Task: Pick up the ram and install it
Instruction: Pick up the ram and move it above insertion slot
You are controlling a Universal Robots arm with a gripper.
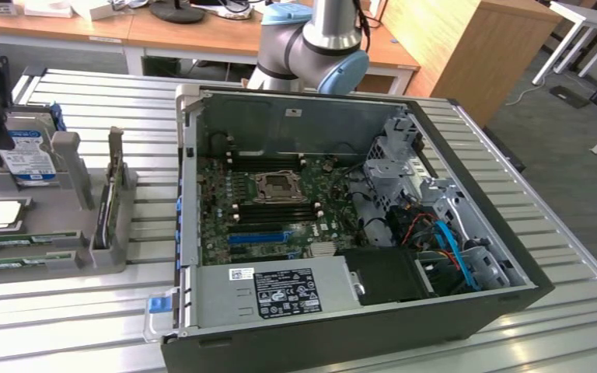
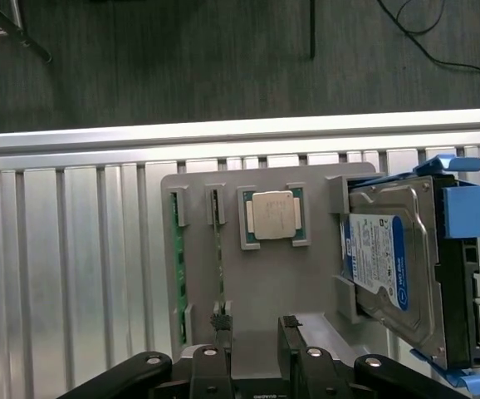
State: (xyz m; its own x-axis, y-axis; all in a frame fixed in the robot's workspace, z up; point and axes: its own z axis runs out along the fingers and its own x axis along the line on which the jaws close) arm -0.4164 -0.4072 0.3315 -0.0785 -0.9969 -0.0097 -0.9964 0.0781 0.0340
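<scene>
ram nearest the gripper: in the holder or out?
In the holder. The ram stands on edge in the gray holder's slots; the gripper is open and holds nothing.

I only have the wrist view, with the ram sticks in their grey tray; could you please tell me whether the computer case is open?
Observer: Yes, the computer case lies on its side with the panel off, on the exterior view's right of the tray.
Operator: Thank you. Are the memory slots free?
Observer: The dark memory slots on both sides of the CPU socket look empty, though I cannot be sure.
Operator: And where is the arm mounted?
Observer: The arm rises just behind the case's far wall.
</scene>
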